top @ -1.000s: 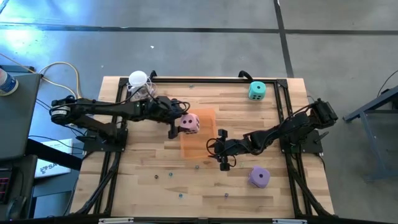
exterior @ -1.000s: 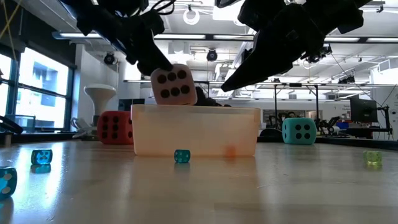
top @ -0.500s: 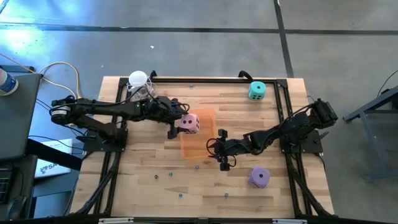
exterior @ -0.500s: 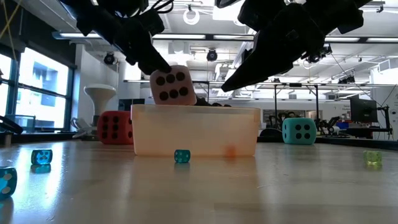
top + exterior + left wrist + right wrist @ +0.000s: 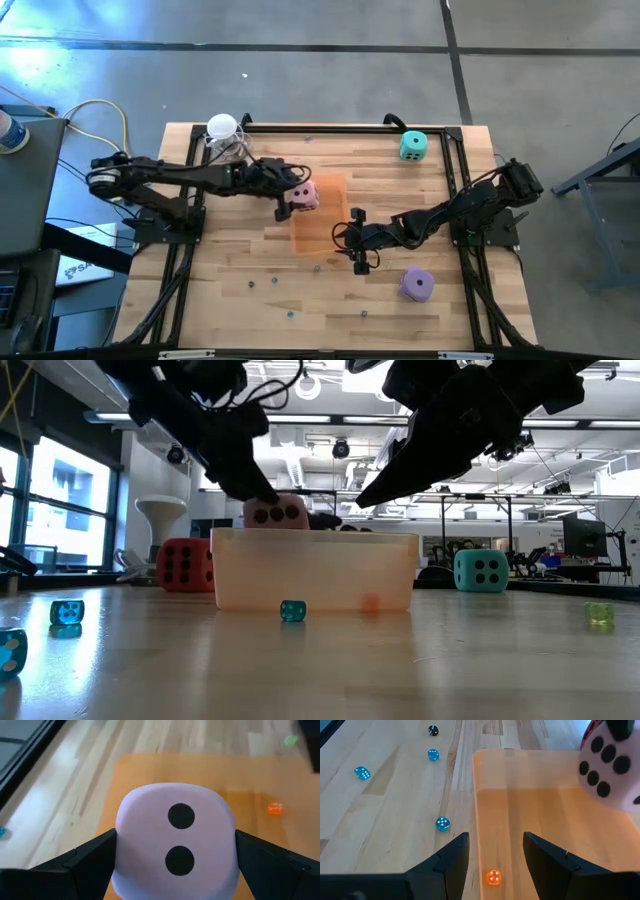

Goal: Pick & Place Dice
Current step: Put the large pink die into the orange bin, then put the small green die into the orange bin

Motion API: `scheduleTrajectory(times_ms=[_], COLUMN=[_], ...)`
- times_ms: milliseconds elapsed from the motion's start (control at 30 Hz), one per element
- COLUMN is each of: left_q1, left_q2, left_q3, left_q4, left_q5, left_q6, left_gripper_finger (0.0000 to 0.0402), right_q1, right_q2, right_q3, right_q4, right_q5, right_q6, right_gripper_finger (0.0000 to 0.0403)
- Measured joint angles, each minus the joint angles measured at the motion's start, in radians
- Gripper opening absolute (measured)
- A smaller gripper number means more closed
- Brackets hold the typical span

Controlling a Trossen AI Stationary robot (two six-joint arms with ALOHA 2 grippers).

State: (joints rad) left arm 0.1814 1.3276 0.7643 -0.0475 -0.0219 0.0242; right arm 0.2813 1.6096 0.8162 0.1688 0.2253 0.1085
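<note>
My left gripper (image 5: 291,200): clamped on the pink die (image 5: 303,195), a dark finger (image 5: 75,865) pressed to each side; I hold it over the left edge of the orange tray (image 5: 325,228).
Pink die from table height: only its top part (image 5: 277,513) rises above the tray wall (image 5: 315,570); through the translucent wall I cannot tell whether its underside touches the tray floor.
Pink die from my left wrist: a two-pip face (image 5: 175,845) fills the view; its lower edge is cut off by the frame.
My right gripper (image 5: 357,240): fingers spread apart and holding nothing, just beside the tray's right edge; its own fingers (image 5: 452,862) frame the tray's near wall.
Red die (image 5: 185,566): visible only from table height, behind the tray's left end; from above my left arm covers it.
Teal die (image 5: 412,146): at the far right corner of the table (image 5: 230,265), well apart from both grippers.
Purple die (image 5: 417,285): on the near right of the table; I cannot find it from table height.
Small dice: a tiny orange one (image 5: 493,877) lies inside the tray; small blue ones (image 5: 442,823) lie on the wood beside it, their pips hard to read.
</note>
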Motion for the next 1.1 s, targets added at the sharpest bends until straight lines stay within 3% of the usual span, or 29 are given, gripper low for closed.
scheduleTrajectory(times_ms=[500,767,1100], left_q1=[-0.001,-0.001,-0.001], left_q2=[0.028,0.028,0.028], left_q3=[-0.002,-0.002,-0.001], left_q4=[-0.001,0.0,-0.001], left_q5=[0.042,0.072,0.122], left_q6=[0.003,0.004,0.019], left_gripper_finger=[0.0359,0.0397,0.0399], right_q1=[0.0,0.0,0.0], right_q2=[0.0,0.0,0.0], right_q3=[0.0,0.0,0.0], right_q4=[-0.003,-0.003,-0.003], right_q5=[0.0,0.0,0.0], right_q6=[0.0,0.0,0.0], right_gripper_finger=[0.0178,0.0178,0.0178])
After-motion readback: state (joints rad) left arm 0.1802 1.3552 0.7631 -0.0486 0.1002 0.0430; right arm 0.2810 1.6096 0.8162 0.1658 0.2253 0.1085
